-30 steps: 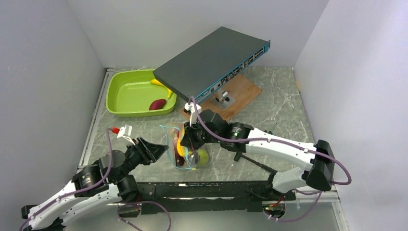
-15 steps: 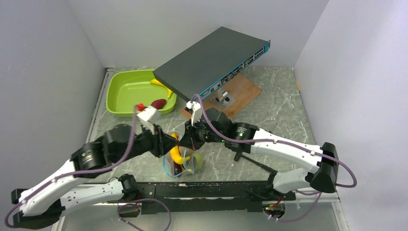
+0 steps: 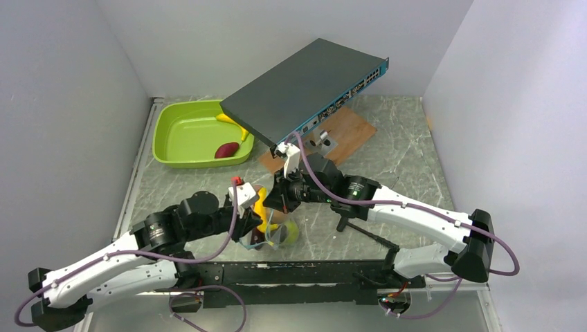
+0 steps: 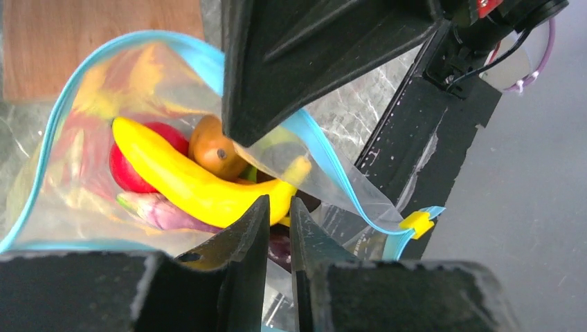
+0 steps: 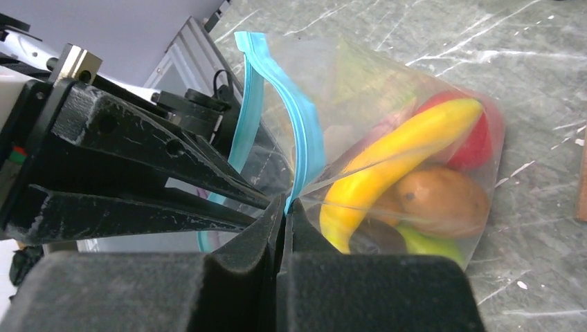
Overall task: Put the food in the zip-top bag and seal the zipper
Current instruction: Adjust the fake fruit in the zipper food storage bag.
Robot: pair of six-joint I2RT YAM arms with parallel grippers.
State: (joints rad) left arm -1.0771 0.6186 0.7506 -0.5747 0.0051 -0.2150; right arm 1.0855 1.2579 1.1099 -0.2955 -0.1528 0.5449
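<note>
Currently, at lower centre, right gripper [image 5: 285, 207] pinches the zip-top bag [image 5: 360, 76] wall, left gripper is empty beside it, jaws nearly closed; food [image 5: 401, 149] inside, zipper [image 5: 304, 131] unsealed.

Clear zip-top bag [image 5: 360, 83], teal zipper [image 5: 305, 131] open, holds banana [image 5: 394, 149], orange [image 5: 443, 200], apple [image 5: 479, 142].

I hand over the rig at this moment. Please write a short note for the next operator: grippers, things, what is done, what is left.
Left gripper: slightly open at the near wall of the bag.
Right gripper: shut on the bag at its zipper.
The bag is held by the right gripper, mouth open; banana, red apple and orange are inside.
The tray holds a dark-red piece and a yellow piece.
Done: most food bagged.
Left: those two pieces, then seal the zipper.
</note>
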